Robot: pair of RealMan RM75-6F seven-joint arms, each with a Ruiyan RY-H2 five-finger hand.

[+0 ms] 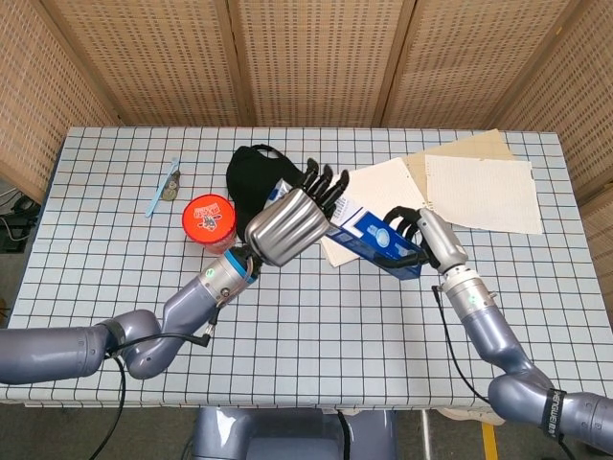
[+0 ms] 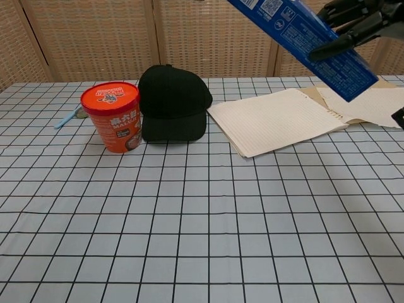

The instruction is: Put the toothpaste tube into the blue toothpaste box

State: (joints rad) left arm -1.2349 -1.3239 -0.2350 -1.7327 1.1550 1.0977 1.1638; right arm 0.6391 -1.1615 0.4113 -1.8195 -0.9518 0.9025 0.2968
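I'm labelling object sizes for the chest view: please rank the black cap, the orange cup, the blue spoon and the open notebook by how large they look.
Largest to smallest:
1. open notebook
2. black cap
3. orange cup
4. blue spoon

The notebook and cap cover similar areas, so that order is unsure.
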